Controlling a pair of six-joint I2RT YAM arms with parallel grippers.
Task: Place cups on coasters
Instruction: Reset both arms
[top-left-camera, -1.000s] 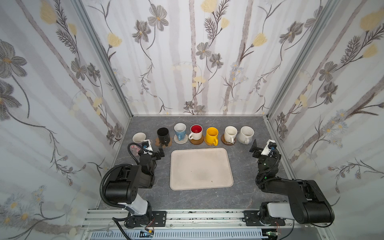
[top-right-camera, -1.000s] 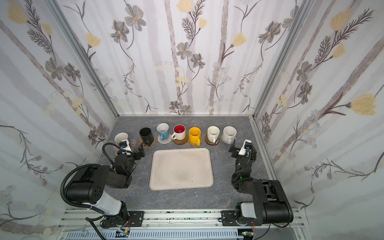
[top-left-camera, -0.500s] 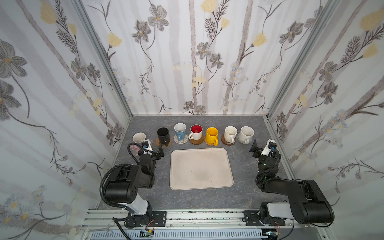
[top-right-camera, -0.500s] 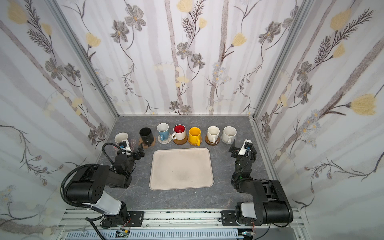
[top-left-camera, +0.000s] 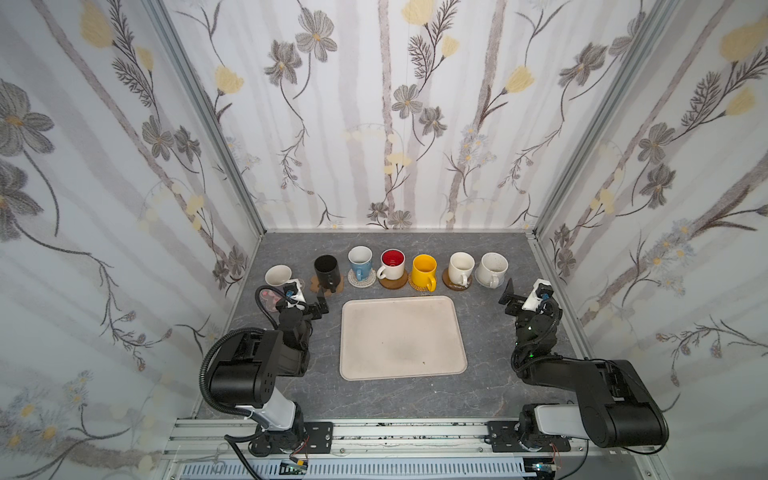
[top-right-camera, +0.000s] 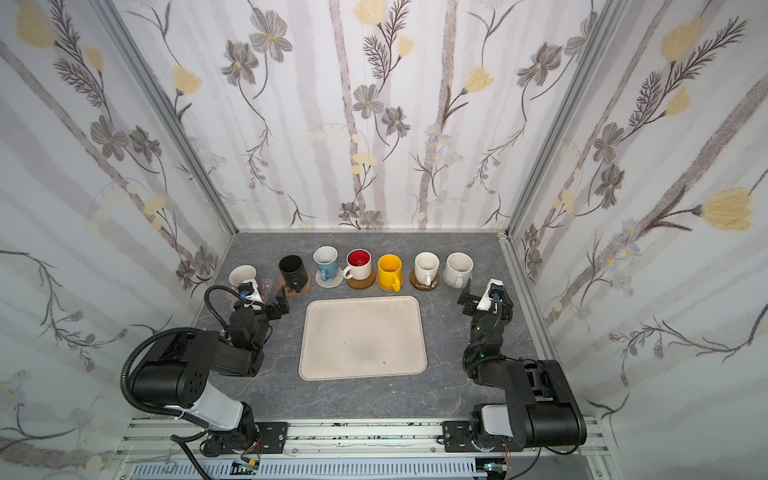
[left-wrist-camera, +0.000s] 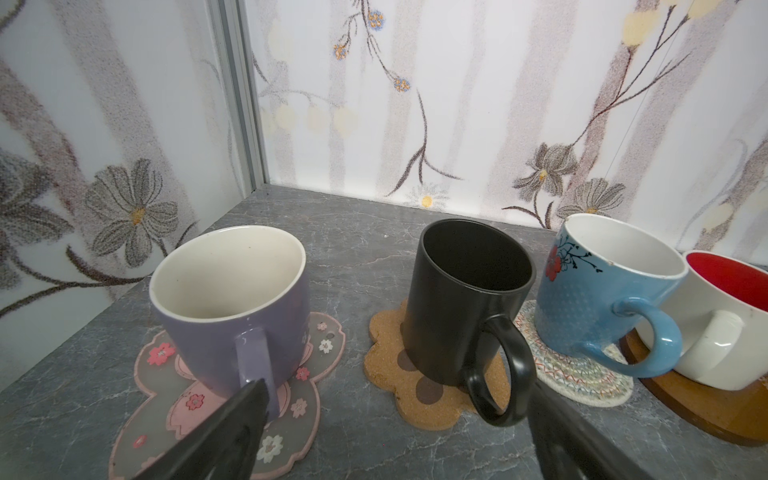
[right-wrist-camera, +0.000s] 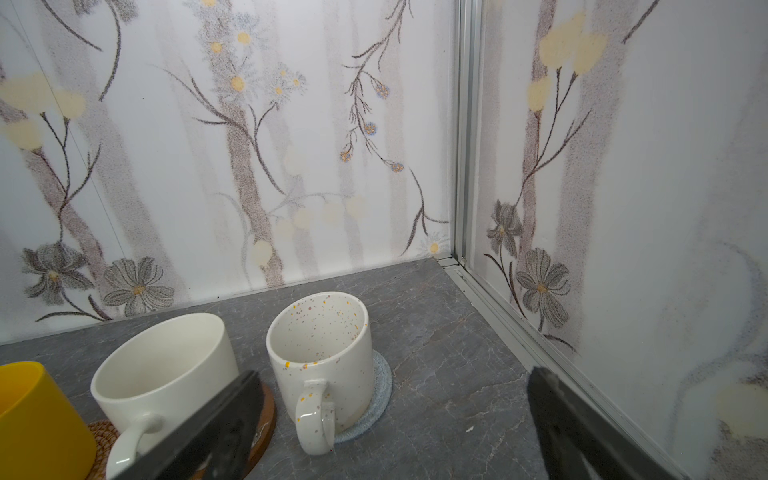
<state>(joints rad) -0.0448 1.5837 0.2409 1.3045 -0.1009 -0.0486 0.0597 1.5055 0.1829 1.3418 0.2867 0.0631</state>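
Note:
Seven cups stand in a row at the back, each on a coaster. In the left wrist view a lavender cup sits on the pink blossom coaster, a black cup on the brown paw coaster, and a light blue cup on a whitish woven coaster. The red-inside cup, the yellow cup and a cream cup follow. A speckled cream cup rests on the grey knitted coaster. My left gripper and right gripper stand open and empty in front of the row.
A large beige tray lies empty in the middle between both arms. Patterned walls close the back and both sides, with the right wall's metal rail close to the right gripper. The arm bases sit at the front.

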